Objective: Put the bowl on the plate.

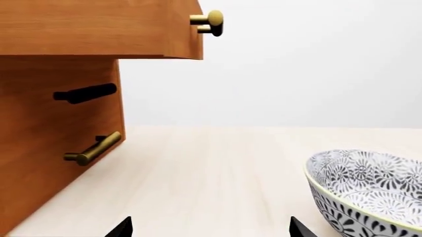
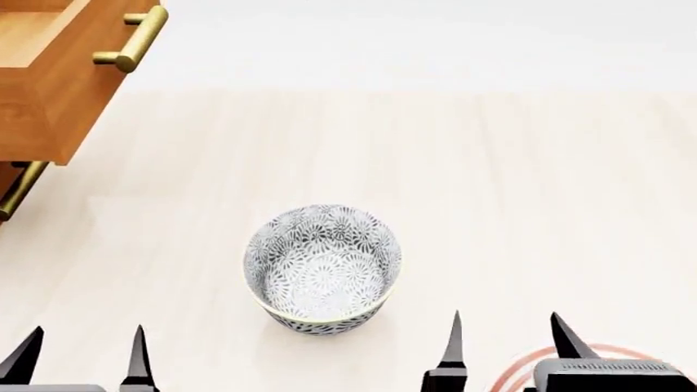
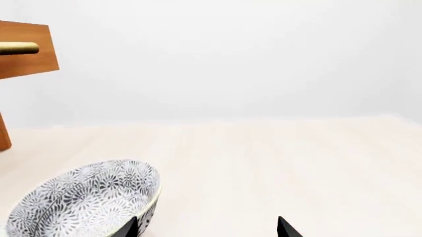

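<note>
The bowl (image 2: 322,269) is seen ungrasped on the worktop (image 2: 523,180) between both grippers' spread jaws, the plate (image 2: 521,369), apparently mostly hidden under the right gripper (image 2: 507,343), awaiting it.

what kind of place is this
Probably a simulated kitchen or dining counter: a pale wooden tabletop, a wooden drawer unit with brass handles, a patterned bowl, and a red-ringed plate at the near edge.
</note>
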{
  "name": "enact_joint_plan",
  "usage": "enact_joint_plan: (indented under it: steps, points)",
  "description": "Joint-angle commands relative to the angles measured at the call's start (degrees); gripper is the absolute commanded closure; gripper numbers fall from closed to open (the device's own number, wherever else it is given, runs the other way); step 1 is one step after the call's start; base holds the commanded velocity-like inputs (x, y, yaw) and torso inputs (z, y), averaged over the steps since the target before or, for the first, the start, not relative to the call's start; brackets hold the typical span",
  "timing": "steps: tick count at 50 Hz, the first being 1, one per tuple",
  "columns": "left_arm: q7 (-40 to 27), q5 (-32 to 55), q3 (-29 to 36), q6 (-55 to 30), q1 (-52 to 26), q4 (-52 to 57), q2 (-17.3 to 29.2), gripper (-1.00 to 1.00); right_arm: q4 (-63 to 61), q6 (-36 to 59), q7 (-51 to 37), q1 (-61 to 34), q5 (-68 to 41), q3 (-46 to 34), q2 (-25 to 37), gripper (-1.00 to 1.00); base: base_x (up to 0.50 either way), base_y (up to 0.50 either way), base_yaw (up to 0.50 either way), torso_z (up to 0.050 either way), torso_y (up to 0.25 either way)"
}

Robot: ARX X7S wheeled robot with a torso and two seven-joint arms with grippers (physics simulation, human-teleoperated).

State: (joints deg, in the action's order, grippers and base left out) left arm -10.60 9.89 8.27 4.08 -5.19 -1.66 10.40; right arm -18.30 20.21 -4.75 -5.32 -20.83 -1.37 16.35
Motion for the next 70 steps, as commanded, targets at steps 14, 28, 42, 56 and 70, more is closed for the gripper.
enact_joint_plan:
  steps: [14, 28, 42, 56, 70]
  points:
    - [-1.5, 1.0, -0.8, -0.3, 0.5, 0.9, 1.3, -1.0, -7.5, 29.9, -1.9, -20.7, -10.2, -4.5, 3.9, -1.0, 0.0, 0.0, 0.0, 0.0, 0.0]
    - [-2.4, 1.3, -1.1, -0.9, 0.8, 2.2, 2.1, -1.0, -5.5, 47.6, -0.7, -40.1, -15.0, -10.9, 4.7, -1.0, 0.0, 0.0, 0.0, 0.0, 0.0]
    - [-2.8, 1.8, -0.8, -0.9, 0.9, 2.8, 2.3, -1.0, 3.3, 53.2, 6.7, -53.0, -19.6, -14.2, 3.2, -1.0, 0.0, 0.0, 0.0, 0.0, 0.0]
    - [-3.3, 2.0, -0.8, -0.8, 1.0, 2.9, 2.7, -1.0, 17.4, 57.1, 11.9, -64.3, -20.0, -19.7, 0.3, -1.0, 0.0, 0.0, 0.0, 0.0, 0.0]
    - [-3.7, 2.2, -0.6, -0.4, 1.0, 2.8, 2.9, -1.0, 31.0, 58.5, 17.3, -72.6, -19.4, -25.5, -3.0, -1.0, 0.0, 0.0, 0.0, 0.0, 0.0]
